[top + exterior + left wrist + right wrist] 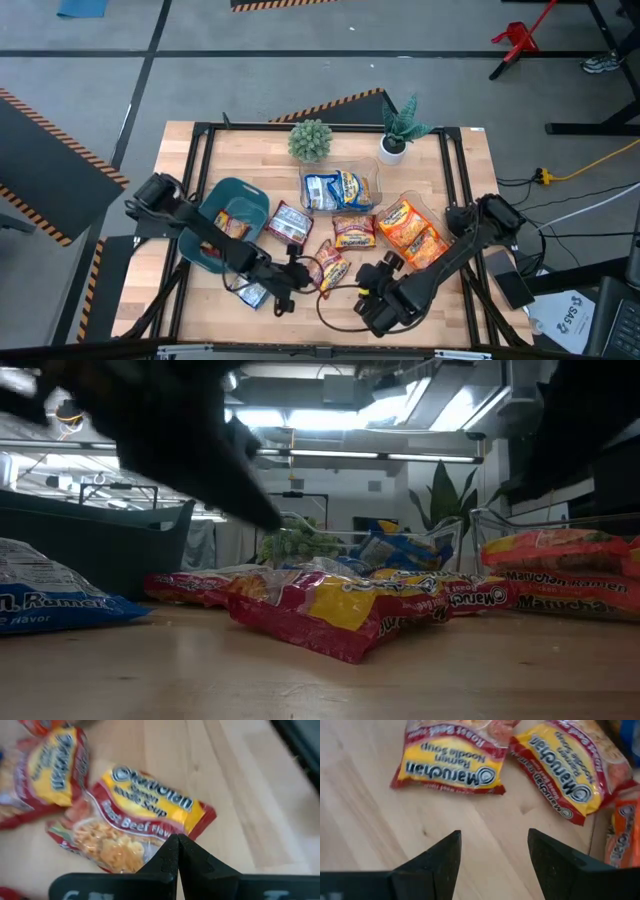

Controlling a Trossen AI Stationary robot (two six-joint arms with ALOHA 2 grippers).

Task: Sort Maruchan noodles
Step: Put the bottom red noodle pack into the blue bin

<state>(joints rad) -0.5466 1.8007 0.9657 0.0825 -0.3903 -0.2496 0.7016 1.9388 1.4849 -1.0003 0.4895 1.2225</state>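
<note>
Maruchan noodle packets lie flat across the wooden table (470,150). A red-and-yellow roast beef packet (145,820) (330,268) lies near the front edge, with two more (353,230) (290,222) behind it. My left gripper (177,851) (300,274) is shut and hangs over that front packet's near edge, above it in the low view (265,505). My right gripper (492,852) (368,286) stands open over bare wood to the right of the same packet (452,762), with nothing between its fingers. A blue packet (250,294) lies at the front left.
A dark teal bin (240,195) at the left holds a red packet. One clear tub (372,180) holds blue packets; another (445,222) at the right holds orange ones. Two potted plants (310,140) (398,135) stand at the far edge. A cable (330,305) loops near the front.
</note>
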